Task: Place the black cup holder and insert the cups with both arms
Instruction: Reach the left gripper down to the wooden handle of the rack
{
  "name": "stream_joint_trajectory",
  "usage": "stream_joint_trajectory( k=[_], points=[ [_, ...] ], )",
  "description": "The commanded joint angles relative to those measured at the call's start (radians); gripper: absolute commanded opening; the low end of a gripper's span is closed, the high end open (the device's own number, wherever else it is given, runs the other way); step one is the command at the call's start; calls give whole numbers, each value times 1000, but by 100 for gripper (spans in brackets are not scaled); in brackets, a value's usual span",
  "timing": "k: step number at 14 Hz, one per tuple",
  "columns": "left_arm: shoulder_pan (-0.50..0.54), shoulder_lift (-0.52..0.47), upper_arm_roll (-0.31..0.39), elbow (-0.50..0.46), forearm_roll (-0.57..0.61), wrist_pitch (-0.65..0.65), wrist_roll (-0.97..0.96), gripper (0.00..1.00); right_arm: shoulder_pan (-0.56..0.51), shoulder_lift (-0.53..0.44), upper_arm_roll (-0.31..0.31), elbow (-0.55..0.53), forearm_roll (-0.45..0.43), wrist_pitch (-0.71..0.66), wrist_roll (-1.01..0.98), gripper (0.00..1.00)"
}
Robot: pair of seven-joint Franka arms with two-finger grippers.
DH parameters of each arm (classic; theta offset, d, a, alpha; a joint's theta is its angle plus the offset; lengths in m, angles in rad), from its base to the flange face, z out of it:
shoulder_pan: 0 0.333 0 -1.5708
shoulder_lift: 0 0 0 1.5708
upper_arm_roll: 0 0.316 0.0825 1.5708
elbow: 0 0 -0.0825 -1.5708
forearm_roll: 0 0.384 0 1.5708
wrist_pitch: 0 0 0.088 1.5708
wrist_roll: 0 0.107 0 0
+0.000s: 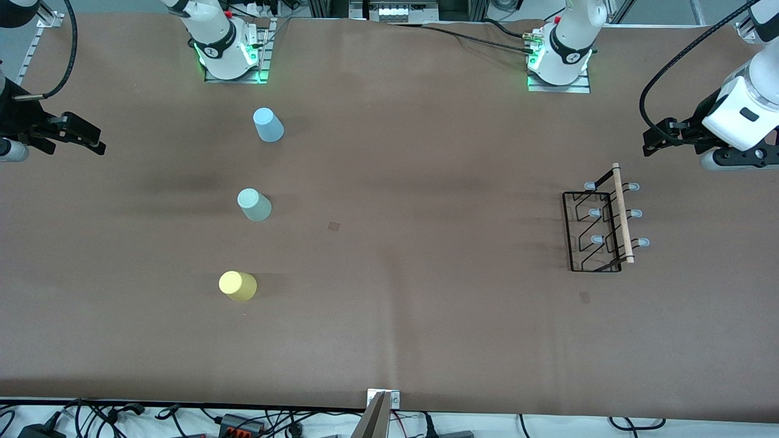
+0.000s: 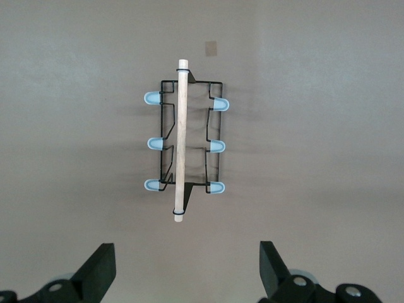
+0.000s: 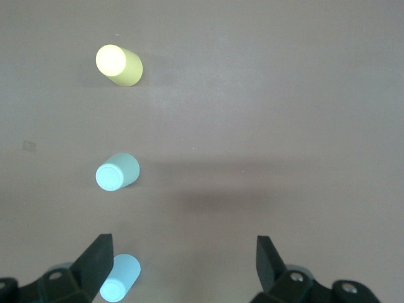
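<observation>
The black cup holder (image 1: 622, 213) stands on the brown table toward the left arm's end, its wooden rod (image 2: 181, 139) on top and pale-blue-tipped prongs on both sides. Three cups stand in a row toward the right arm's end: light blue (image 1: 268, 125) farthest from the front camera, sage green (image 1: 254, 204) in the middle, yellow (image 1: 237, 285) nearest. My left gripper (image 1: 657, 139) (image 2: 187, 265) hangs open and empty above the table beside the holder. My right gripper (image 1: 97, 140) (image 3: 183, 259) hangs open and empty beside the cups, viewing yellow (image 3: 118, 64), green (image 3: 117, 171) and blue (image 3: 120, 278).
Both arm bases (image 1: 231, 58) (image 1: 560, 64) stand along the table's edge farthest from the front camera. Two small dark marks (image 1: 333, 226) (image 1: 585, 297) lie on the cloth. A metal bracket (image 1: 382, 401) and cables sit at the nearest edge.
</observation>
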Motion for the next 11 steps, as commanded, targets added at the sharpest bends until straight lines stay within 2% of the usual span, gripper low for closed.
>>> stream_joint_trajectory(
  k=[1, 5, 7, 9, 11],
  points=[
    [4, 11, 2, 26, -15, -11, -3, 100, -1, -23, 5, -11, -13, -9, -3, 100],
    [2, 11, 2, 27, -15, -7, -2, 100, -4, -19, 3, -7, -13, -14, -3, 100],
    [-4, 51, -8, 24, -14, 1, 11, 100, -4, -19, 3, -5, -13, -16, -3, 100],
    [-4, 94, -9, -20, -12, 108, 12, 100, -3, -14, 5, -5, -28, -8, -2, 100],
    [2, 128, -9, -113, -12, 250, 12, 100, -3, -14, 5, -4, -29, -6, -5, 100]
  ],
)
